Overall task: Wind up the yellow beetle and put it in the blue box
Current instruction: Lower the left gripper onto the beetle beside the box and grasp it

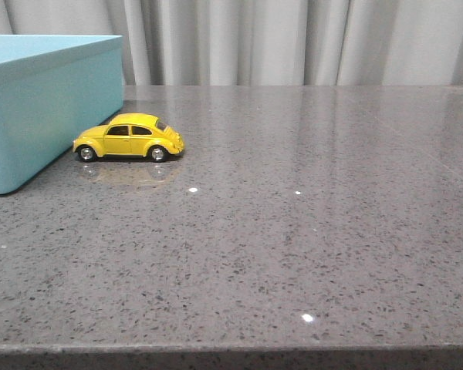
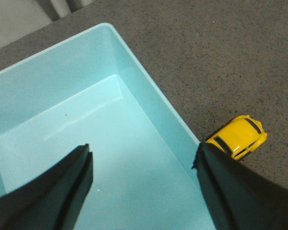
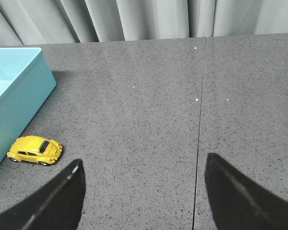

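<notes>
Front view: yellow beetle sits on its wheels on the grey worktop, side-on to the camera, just beside the near wall of the blue box. Can't tell if it touches the wall; looks like a thin gap. No arm shows in this view.

Left wrist view: left gripper hangs over the box interior, fingers spread wide, holding nothing. Box looks empty. Beetle peeks out just outside the box's long side wall.

Right wrist view: right gripper is over bare worktop, fingers spread wide too, nothing between them. Beetle is off to one side, near the box wall.

Judgement: task not started, car neither wound nor stored.

Risks:
- Car is tight against the box, so a finger on that side may have no room; it could hit the wall and shove the box or jam.
- Glossy rounded shell, so an off-centre pinch likely slips.
- It's on free wheels, so a nudge during approach rolls it away.
- Wound spring plus loose release: car may shoot off the worktop instead of landing in the box.
</notes>
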`<state>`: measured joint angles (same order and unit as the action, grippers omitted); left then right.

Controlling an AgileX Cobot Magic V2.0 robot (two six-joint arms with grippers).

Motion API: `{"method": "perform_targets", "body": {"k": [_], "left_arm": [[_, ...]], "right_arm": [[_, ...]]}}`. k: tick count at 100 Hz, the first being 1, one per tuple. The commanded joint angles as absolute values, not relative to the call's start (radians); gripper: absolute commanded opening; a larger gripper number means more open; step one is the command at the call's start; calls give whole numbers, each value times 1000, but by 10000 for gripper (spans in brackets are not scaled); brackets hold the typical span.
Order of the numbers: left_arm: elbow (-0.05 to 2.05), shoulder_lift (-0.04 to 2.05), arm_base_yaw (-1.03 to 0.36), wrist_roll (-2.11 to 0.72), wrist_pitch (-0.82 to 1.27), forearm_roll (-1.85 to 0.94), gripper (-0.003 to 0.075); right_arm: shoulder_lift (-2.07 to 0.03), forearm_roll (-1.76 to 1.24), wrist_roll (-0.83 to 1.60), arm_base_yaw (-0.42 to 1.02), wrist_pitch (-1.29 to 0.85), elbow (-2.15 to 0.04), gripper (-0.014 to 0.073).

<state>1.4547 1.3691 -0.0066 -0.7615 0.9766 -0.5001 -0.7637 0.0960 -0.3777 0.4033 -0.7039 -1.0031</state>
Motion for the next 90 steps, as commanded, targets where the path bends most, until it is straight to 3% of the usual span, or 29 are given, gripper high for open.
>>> {"method": "perform_targets", "body": {"k": [1,51,90], "left_arm": [[1531,1386,-51,-835,958,-550,543],[1600,1605,-387,-914,947,-324,551],[1604,1723,-462,-914,949,-255,549]], "right_arm": [[-759,101,-365,404,-623,-1027,529],[-759,101,-365,404,-613,-1027,529],[-759,99,-365,404,-614,-1027,529]]}}
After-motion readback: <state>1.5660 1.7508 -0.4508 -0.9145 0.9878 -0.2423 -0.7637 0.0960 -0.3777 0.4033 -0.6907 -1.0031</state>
